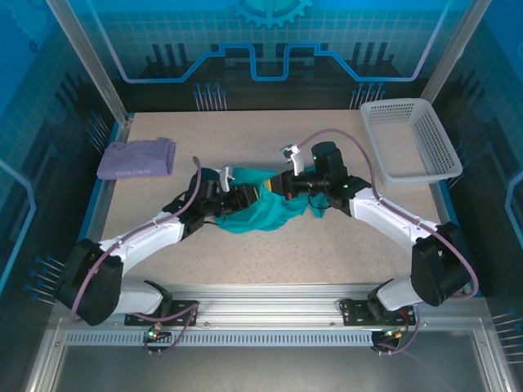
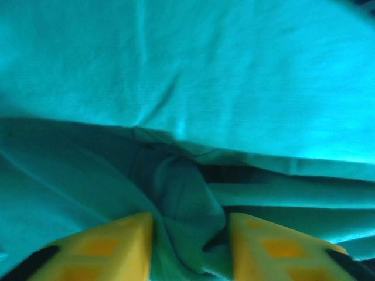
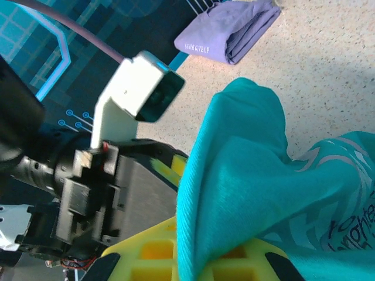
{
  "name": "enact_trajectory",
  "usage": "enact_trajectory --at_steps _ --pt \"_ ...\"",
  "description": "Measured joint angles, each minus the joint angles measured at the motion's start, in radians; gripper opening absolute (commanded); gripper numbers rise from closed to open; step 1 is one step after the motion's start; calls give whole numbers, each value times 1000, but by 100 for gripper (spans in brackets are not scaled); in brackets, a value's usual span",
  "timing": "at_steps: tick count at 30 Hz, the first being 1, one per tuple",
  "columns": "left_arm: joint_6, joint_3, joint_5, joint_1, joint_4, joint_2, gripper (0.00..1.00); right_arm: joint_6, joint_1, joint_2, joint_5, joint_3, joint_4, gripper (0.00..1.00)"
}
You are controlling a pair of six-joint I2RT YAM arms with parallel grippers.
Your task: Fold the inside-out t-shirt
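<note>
T-shirt (image 1: 253, 216) in L gripper (image 2: 190, 237), R gripper (image 3: 193, 257)

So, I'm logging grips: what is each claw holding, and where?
Right claw pinches a fold of the teal t-shirt. Shirt cloth bunches between the fingers of the left claw, but whether they grip it cannot be told.

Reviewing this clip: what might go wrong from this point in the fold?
1. The left claw has a thick wad of the t-shirt between its fingers, so it may catch several layers.
2. The right claw pinches cloth close beside the left arm; the two might bump.
3. The t-shirt lies crumpled, so a pull may twist it.
</note>
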Motion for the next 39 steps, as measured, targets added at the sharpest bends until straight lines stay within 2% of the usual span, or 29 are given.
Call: enact_trajectory --at_steps 2,4,9,18,28,33,39 --pt "-8 0 10 -2 24 18 10 8 -2 -18 12 -9 8 0" --pt "-6 0 12 -2 43 19 0 17 -8 -33 18 -20 15 0" --pt "28 -27 25 -1 116 -10 0 57 -53 -84 79 -47 -11 0" --pt "141 -174 104 0 352 -155 0 25 -42 -98 255 -48 -171 25" --pt "241 -231 125 0 505 -175 0 -225 -8 -203 331 26 -430 50" --pt "267 -232 132 0 525 -178 0 -337 36 -232 335 81 -473 53" --pt "288 -232 132 0 525 -185 0 -436 79 -130 355 181 -508 51"
